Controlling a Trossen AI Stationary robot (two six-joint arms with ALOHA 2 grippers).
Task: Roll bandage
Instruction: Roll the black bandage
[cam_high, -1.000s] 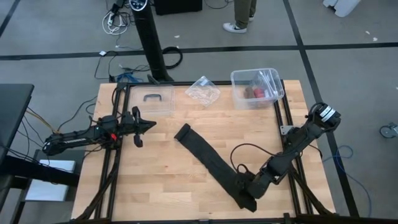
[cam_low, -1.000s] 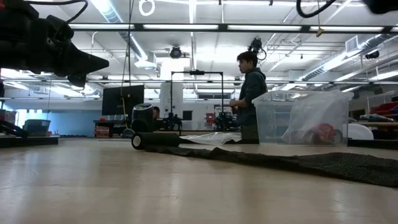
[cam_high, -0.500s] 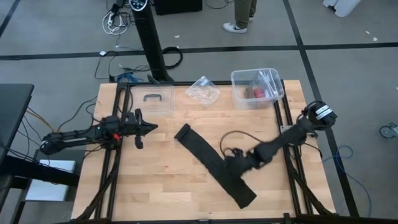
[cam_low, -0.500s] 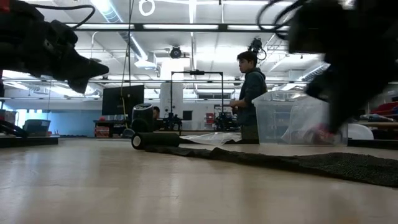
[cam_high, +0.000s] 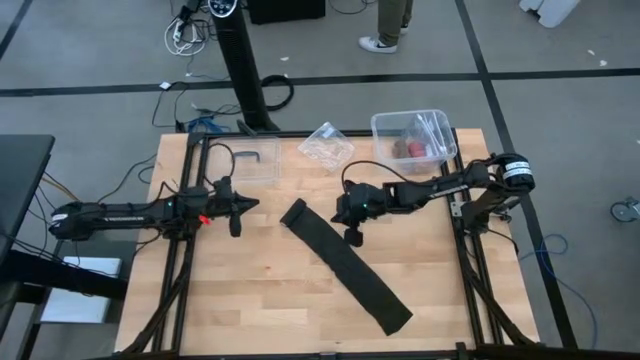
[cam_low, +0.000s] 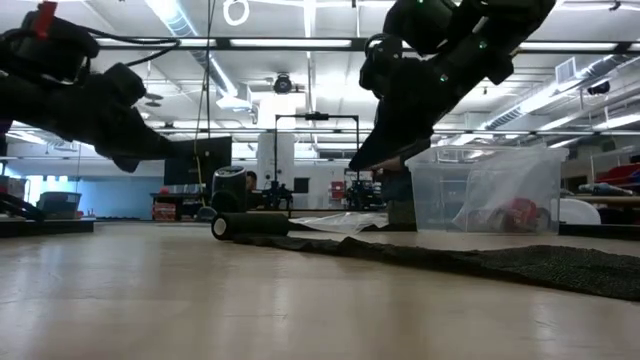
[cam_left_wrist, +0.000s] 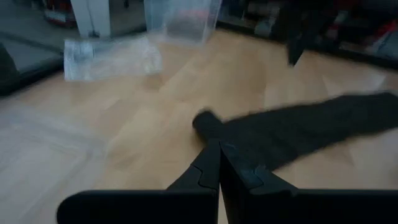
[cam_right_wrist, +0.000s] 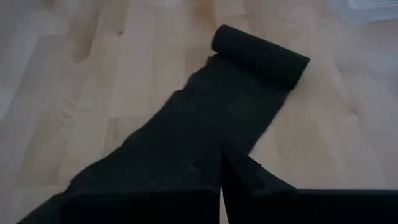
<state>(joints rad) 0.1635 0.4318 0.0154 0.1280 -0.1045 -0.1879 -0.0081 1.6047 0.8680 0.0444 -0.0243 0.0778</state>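
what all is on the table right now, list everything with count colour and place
long black elastic fabric bandage: one, black, lying diagonally across the table's middle, far end rolled up
clear plastic box: one, clear with red contents, far right corner
clear crinkled plastic wrapper: one, clear, far edge, middle
flat clear plastic lid: one, clear, far left
wooden table: one, light wood
left gripper: one, dark, jaws shut, left of the bandage's roll
right gripper: one, dark, jaws shut, above the bandage

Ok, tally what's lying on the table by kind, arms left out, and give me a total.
Black fabric bandage, rolled at one end: 1
Clear plastic box with items inside: 1
Clear plastic wrapper: 1
Clear lid with a dark handle: 1
Total: 4
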